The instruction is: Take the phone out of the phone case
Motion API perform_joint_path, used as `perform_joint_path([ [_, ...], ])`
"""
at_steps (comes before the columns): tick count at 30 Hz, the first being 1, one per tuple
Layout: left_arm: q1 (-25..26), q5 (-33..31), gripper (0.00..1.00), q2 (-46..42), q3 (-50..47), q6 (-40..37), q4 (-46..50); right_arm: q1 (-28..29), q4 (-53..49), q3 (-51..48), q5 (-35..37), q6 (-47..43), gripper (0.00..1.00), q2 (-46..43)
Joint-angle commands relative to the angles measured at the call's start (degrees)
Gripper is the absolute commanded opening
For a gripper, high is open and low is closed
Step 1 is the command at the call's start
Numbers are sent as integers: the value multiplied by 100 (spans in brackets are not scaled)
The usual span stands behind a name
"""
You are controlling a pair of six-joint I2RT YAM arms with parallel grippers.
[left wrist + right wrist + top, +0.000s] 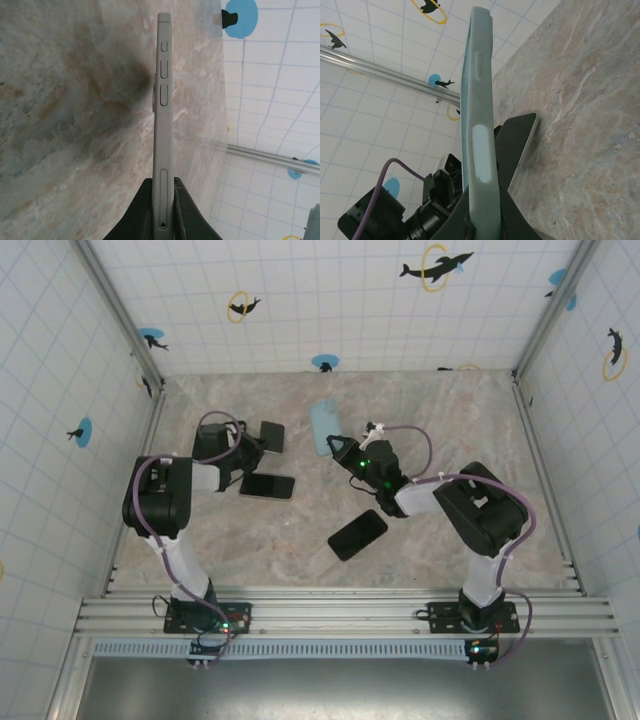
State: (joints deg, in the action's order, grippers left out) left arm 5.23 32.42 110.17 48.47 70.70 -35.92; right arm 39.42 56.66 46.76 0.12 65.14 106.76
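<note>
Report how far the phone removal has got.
Done: the phone is bare, edge-on in the shut left gripper. In hand: the right gripper pinches the blue case, held apart from the phone. Left: probably only setting both down on the table.

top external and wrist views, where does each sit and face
top external: above and behind the bases, facing down at the table; both arms show
left wrist: on the left arm, facing along the left jaws at the phone clamped edge-on
right wrist: on the right arm, facing along the right jaws at the blue case held edge-on
shared: top and right wrist both show phone and blue case
</note>
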Motion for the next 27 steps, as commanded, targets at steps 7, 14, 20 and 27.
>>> perform_joint_path([
  [7,-79,216,0,444,400,194,-475,13,158,123,-8,130,0,135],
  [14,-92,216,4,470,367,98,-121,-32,248,45,-21,191,0,108],
  [20,-83,129,25,333,429,-143,336,-43,266,26,-39,187,0,99],
  [27,-80,97,36,154,442,-481,914,-22,300,15,-81,218,0,130],
])
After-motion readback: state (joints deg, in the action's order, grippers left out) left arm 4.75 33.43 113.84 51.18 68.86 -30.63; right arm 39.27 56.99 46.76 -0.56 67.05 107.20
